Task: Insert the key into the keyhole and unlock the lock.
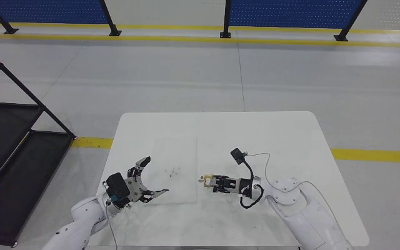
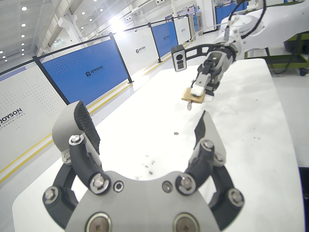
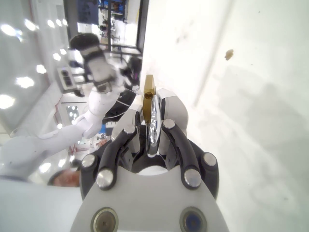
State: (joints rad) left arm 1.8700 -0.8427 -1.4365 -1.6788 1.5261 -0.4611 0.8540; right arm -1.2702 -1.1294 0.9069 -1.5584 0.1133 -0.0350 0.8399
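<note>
Right gripper (image 1: pixel 211 182) squeezes the gold lock (image 2: pixel 193 96) tight, and a little key (image 2: pixel 189 106) pokes out of the lock's end, away from the gripper. Left gripper (image 2: pixel 142 121) is wide open and holds nothing, well apart from the lock, over the white counter (image 2: pixel 241 146).

One brass padlock (image 2: pixel 193 96) and one key (image 2: pixel 189 106) are counted at one white table (image 1: pixel 281 131). Two grippers are tallied: left gripper (image 1: pixel 155 176), right gripper (image 1: pixel 214 182). Two blue barrier panels (image 1: pixel 50 11) are seen at 12 o'clock, one black cart (image 1: pixel 25 156) at 9 o'clock.
</note>
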